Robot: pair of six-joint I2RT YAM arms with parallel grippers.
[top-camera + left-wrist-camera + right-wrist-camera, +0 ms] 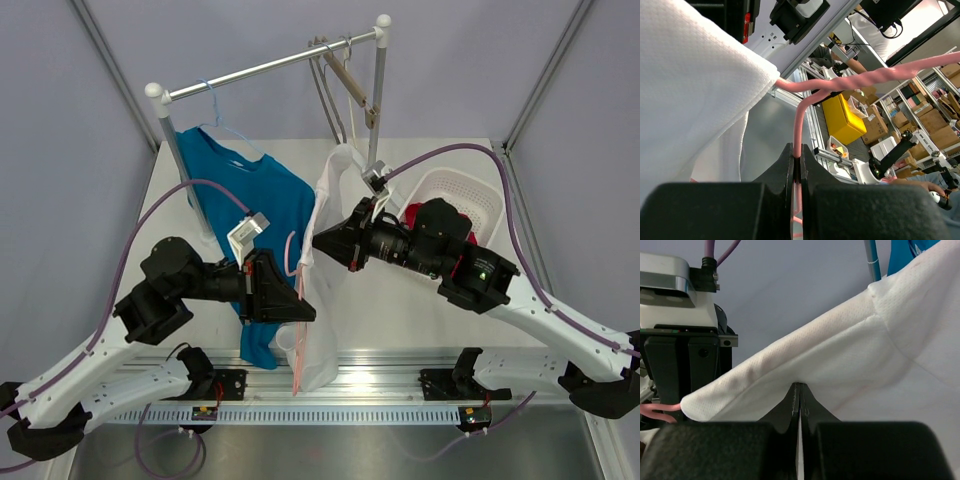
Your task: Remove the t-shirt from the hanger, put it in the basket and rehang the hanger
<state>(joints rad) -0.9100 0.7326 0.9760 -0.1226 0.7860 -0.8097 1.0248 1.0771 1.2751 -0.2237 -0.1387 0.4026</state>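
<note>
Shirt first: the white t-shirt [322,335] is off the rail [270,68]. It hangs in the air on the near side of the rail, below its right half, and it is not yet free of the pink hanger [850,82]. My left gripper [799,172] has its jaws pressed together on the hanger's thin pink wire. The wire rises from between the fingers, bends, and runs into the white cloth.

My right gripper [799,396] reaches in from the rail's right-end side, with its jaws pinched tight on a fold of the white fabric close to a seam.

I see a blue t-shirt [265,200] hanging from the rail's left half, and wooden hangers [350,85] bunched near its right end. A white basket [480,200] sits on the table [390,310] just beside the rail's right post.
</note>
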